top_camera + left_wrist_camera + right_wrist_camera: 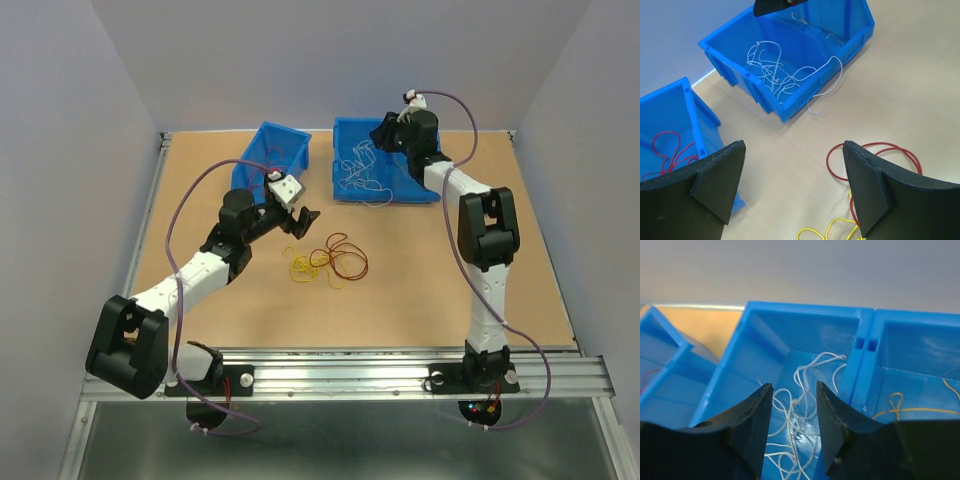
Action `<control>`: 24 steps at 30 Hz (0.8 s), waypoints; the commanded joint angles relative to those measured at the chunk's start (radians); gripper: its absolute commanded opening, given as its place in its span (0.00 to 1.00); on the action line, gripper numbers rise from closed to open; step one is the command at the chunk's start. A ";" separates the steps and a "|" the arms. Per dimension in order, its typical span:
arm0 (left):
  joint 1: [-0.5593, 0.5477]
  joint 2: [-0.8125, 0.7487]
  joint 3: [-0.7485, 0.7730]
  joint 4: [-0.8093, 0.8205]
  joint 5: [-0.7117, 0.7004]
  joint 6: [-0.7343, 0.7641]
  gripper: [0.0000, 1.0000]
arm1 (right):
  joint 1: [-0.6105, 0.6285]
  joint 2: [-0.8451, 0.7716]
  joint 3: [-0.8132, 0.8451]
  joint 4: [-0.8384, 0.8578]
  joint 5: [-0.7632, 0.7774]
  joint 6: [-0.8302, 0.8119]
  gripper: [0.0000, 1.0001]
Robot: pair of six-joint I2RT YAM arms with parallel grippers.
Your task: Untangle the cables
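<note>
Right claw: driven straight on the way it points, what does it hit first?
Likely a wall, the blue bin's or the room's, as the right claw points nearly level above the white cables; depth unclear, but nothing else shows in that line.

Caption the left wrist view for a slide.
Open jaws near red cable and yellow cable on the table; white cables in blue bin.

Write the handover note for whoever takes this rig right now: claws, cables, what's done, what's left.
Left claw: open, empty, above the table.
Right claw: partly open, gripping nothing visible, over the middle bin.
Binned: white cables in the middle bin, one strand over its front wall; red cable in the left bin; yellow cable in the right bin.
Left to do: red loops and yellow loops lie together on the table; separate and bin them.
</note>
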 commanded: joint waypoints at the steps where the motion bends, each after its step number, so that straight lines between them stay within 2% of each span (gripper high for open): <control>1: -0.005 -0.005 0.056 0.022 -0.015 0.014 0.90 | 0.029 -0.072 0.054 -0.087 0.099 -0.081 0.47; 6: -0.008 0.005 0.063 0.010 -0.022 0.015 0.89 | 0.043 -0.147 -0.012 -0.109 0.135 -0.094 0.52; 13: -0.008 -0.005 0.059 0.005 -0.032 0.025 0.89 | 0.043 -0.352 -0.265 -0.123 0.109 -0.112 0.67; 18: -0.014 -0.016 0.057 0.002 -0.038 0.025 0.89 | 0.043 -0.489 -0.469 -0.161 0.104 -0.106 0.67; 24: -0.016 -0.027 0.051 0.001 -0.040 0.029 0.89 | 0.043 -0.477 -0.527 -0.164 0.165 -0.080 0.63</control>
